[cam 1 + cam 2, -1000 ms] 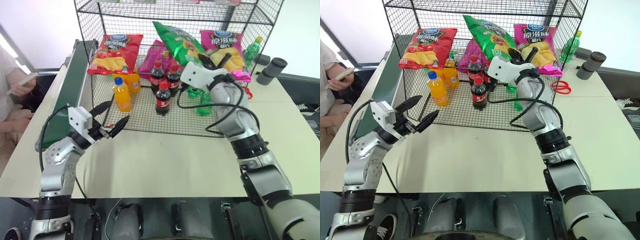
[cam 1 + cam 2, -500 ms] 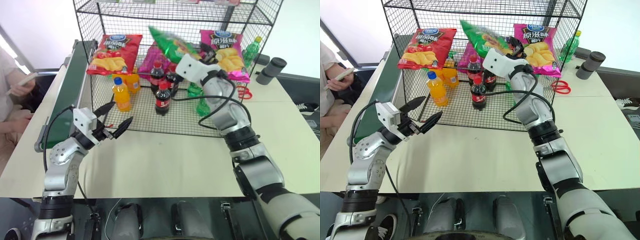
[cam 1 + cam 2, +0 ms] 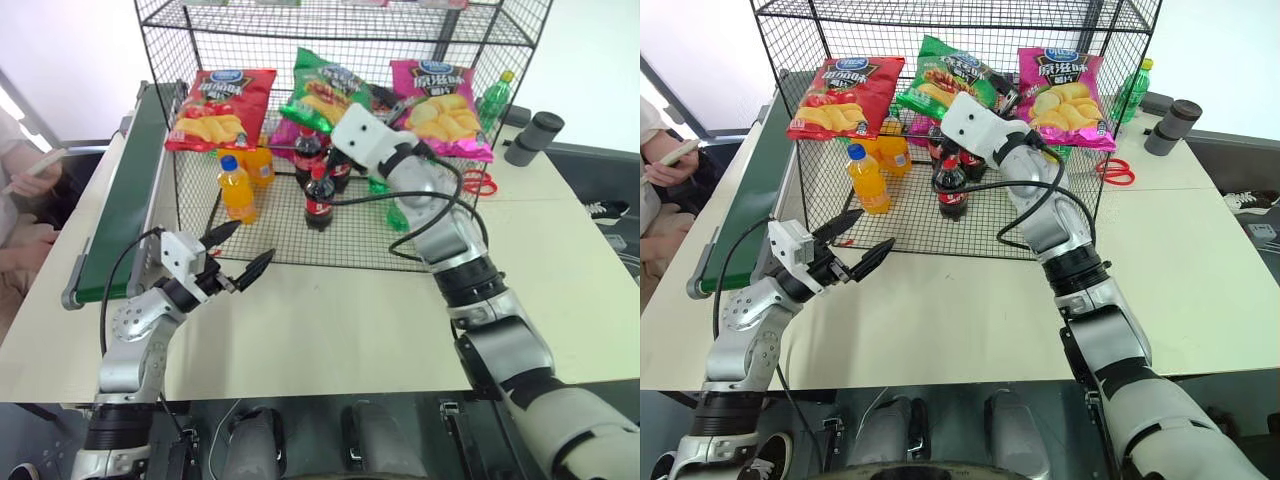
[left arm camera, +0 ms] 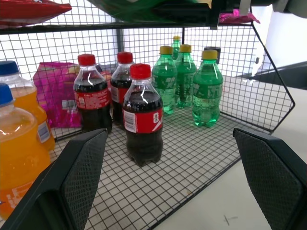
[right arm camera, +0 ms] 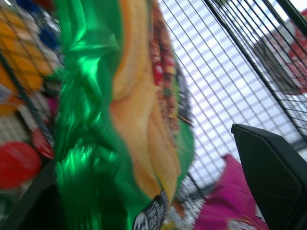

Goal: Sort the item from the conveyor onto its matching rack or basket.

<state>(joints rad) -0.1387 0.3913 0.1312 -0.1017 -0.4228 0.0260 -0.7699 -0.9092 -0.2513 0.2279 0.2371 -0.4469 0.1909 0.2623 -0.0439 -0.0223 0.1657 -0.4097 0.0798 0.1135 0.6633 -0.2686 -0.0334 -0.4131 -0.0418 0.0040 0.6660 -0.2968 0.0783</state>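
Note:
The item, a glossy green chip bag [image 3: 318, 92], lies on the middle tier of the black wire rack [image 3: 470, 30], between a red chip bag [image 3: 220, 105] and a pink one [image 3: 440, 95]. My right gripper [image 3: 392, 100] reaches into the rack at the bag's right edge. Its jaws stand wide open in the right wrist view, with the green bag [image 5: 120, 120] close in front, between the fingers [image 5: 273, 163]. My left gripper [image 3: 240, 265] hovers open and empty over the table in front of the rack. The dark-green conveyor [image 3: 125, 190] runs along the left.
Cola bottles [image 4: 142, 115], green bottles [image 4: 206, 86] and orange bottles [image 3: 237, 188] stand on the rack's bottom tier. Red-handled scissors [image 3: 478, 183], a dark cylinder [image 3: 528, 138] and a green bottle [image 3: 492, 95] sit right of the rack. A person [image 3: 25, 200] sits at far left.
My right gripper carried the green bag leftward, laid it on the tier between the red and pink bags, and opened. The left arm stayed about where it was.

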